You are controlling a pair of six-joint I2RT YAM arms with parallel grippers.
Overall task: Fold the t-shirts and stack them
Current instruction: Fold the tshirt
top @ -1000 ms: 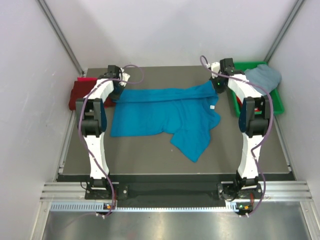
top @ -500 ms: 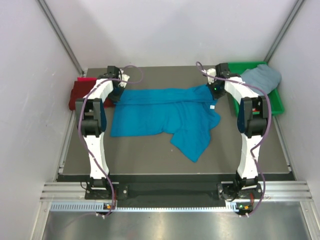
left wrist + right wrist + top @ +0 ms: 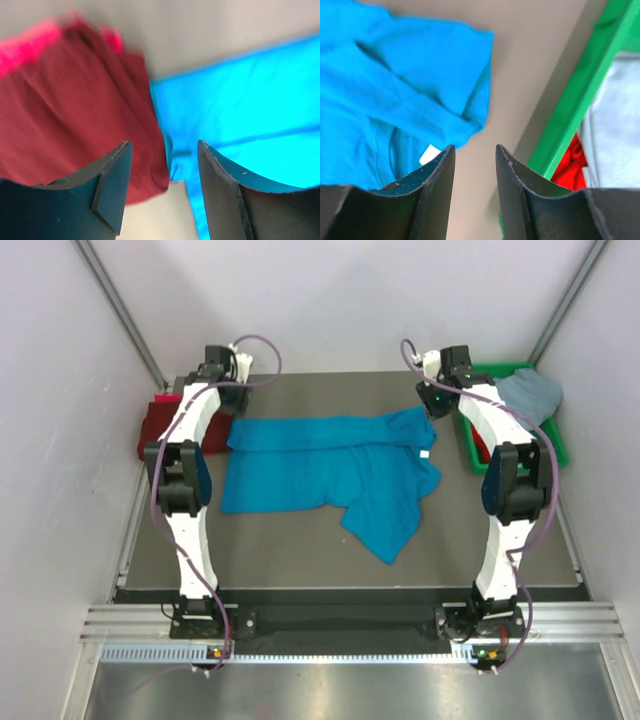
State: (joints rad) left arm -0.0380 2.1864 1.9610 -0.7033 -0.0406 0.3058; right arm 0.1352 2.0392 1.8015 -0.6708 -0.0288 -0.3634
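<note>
Turquoise t-shirt (image 3: 330,465) lies spread across the middle of the table (image 3: 300,540). Its far edge runs in a fairly straight line from side to side, and one loose flap trails toward the near right. A dark maroon t-shirt (image 3: 160,425) sits folded at the far left, just beside the turquoise one. A green bin (image 3: 545,440) at the far right holds a pale grey-blue t-shirt (image 3: 530,392) and a red one (image 3: 567,167).

My left gripper (image 3: 162,150) hangs over the far left corner, where maroon and turquoise meet. Its jaws are spread with nothing between them. My right gripper (image 3: 475,150) hangs over the far right corner near the bin wall, also parted and empty.

I expect this cloth to be light, limp and a little clingy. It should sag and wrinkle if I lift it at one point only. I would pinch it at two matching spots on an edge or hem, one with each gripper. I would bite through a single layer and stay clear of the maroon shirt. The trailing flap needs smoothing before any fold.
</note>
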